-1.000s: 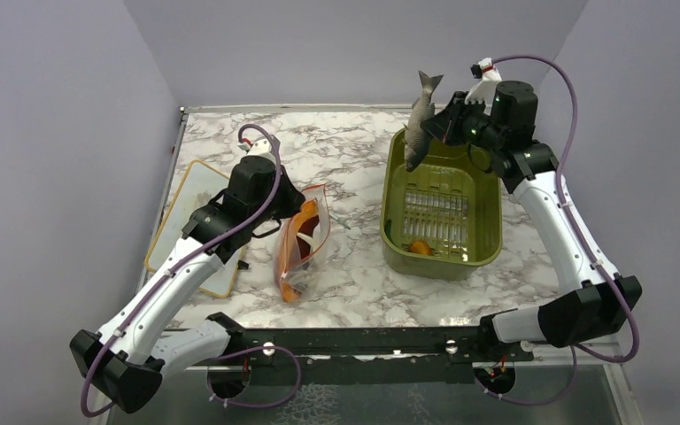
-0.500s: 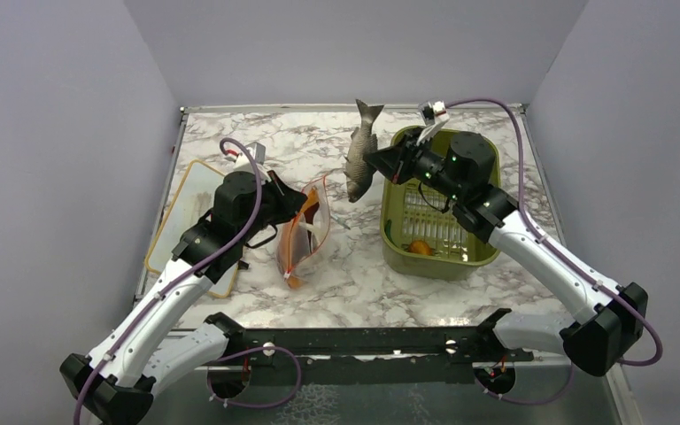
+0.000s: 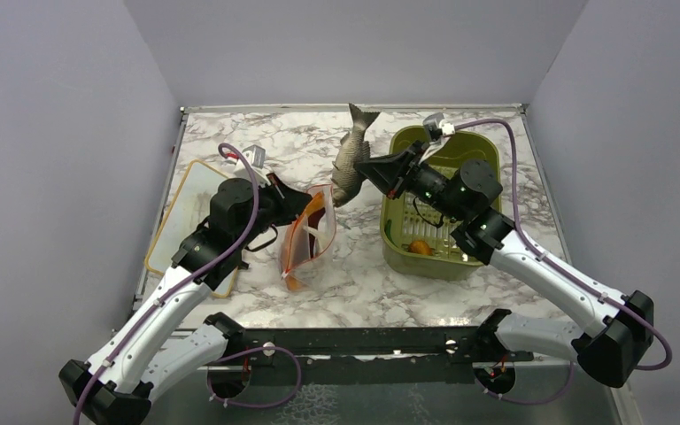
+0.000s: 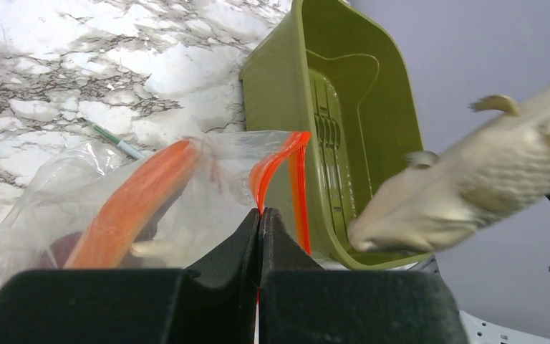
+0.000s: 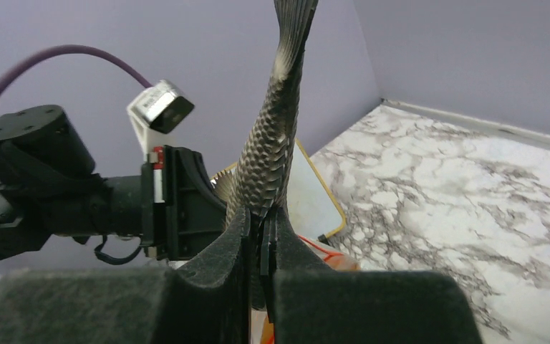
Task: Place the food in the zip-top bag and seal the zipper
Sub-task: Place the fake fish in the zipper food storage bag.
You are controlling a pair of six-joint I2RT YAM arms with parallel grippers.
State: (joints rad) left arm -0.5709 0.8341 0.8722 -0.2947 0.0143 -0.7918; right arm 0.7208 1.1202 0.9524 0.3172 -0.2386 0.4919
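Observation:
The zip-top bag [image 3: 304, 241] lies left of centre, clear, with an orange crescent slice [image 4: 132, 204] and a dark piece inside. My left gripper [image 3: 306, 200] is shut on its mouth edge, pinching the red-orange zipper [image 4: 297, 172] and holding the mouth up and apart. My right gripper [image 3: 368, 169] is shut on a grey scaly toy fish [image 3: 347, 161] by its back fin, tail up. The fish [image 4: 473, 179] hangs in the air just right of the bag's mouth, head down. In the right wrist view the fish [image 5: 268, 150] rises from between the shut jaws.
The olive-green tub [image 3: 443, 264] stands right of the bag, with a small round orange piece [image 3: 421, 248] on its ribbed floor. A tan-rimmed white board [image 3: 186, 204] lies at the left under my left arm. A thin green-tipped stick [image 4: 114, 140] lies on the marble right of the bag.
My right arm has carried the fish left from above the tub's far rim to beside the bag's mouth. My left gripper has kept its pinch and shifted the bag slightly.

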